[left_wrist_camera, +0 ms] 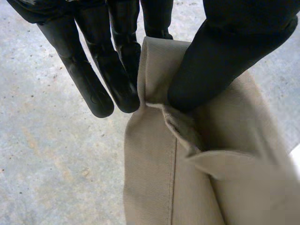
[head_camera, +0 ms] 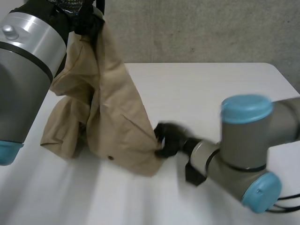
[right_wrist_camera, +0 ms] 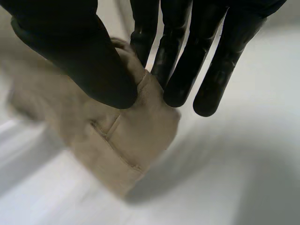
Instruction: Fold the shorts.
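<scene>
Beige shorts (head_camera: 110, 117) hang from my left hand (head_camera: 86, 21), raised high at the back left, and drape down onto the white table (head_camera: 211, 89). In the left wrist view my left hand (left_wrist_camera: 220, 61) pinches the cloth's upper edge (left_wrist_camera: 159, 56) between thumb and fingers. My right hand (head_camera: 169, 139) is low at the shorts' lower right corner. Seen from the right wrist, the right hand's thumb (right_wrist_camera: 89, 61) and fingers (right_wrist_camera: 178, 70) pinch that hemmed corner (right_wrist_camera: 126, 136) just above the table.
A grey wall (head_camera: 211, 28) stands behind the table's far edge. My right arm's elbow (head_camera: 248, 140) lies low over the table's right front. My left arm (head_camera: 26, 70) rises at the left.
</scene>
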